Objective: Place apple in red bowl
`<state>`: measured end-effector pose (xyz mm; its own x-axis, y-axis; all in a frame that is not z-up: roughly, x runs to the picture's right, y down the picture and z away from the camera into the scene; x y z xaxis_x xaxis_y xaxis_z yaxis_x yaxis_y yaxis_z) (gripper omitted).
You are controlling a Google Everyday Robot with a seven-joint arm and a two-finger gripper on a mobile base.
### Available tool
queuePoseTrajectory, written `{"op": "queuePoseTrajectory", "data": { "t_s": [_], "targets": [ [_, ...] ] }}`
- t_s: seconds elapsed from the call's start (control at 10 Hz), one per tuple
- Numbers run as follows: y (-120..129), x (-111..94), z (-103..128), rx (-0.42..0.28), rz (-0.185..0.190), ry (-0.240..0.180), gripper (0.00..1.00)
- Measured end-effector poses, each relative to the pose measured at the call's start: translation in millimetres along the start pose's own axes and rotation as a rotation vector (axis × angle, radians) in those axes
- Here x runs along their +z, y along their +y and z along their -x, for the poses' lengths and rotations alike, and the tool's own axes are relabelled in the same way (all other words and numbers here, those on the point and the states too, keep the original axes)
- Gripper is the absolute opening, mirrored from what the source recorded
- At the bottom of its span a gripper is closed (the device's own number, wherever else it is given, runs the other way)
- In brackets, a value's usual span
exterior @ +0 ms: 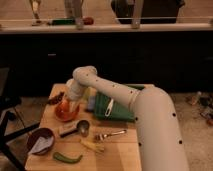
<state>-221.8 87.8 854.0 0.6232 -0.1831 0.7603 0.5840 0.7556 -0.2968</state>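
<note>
Over one red bowl (63,113), one open hand.
</note>
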Motion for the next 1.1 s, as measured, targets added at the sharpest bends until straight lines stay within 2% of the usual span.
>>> {"op": "queuePoseTrajectory", "data": {
  "t_s": [0.6,1.1],
  "targets": [
    [-2.1,-2.0,1.7,-0.016,-0.012,-0.004,0.80],
    [2.0,-6.0,-5.5,0.026,-0.028,-0.015,0.80]
  ]
}}
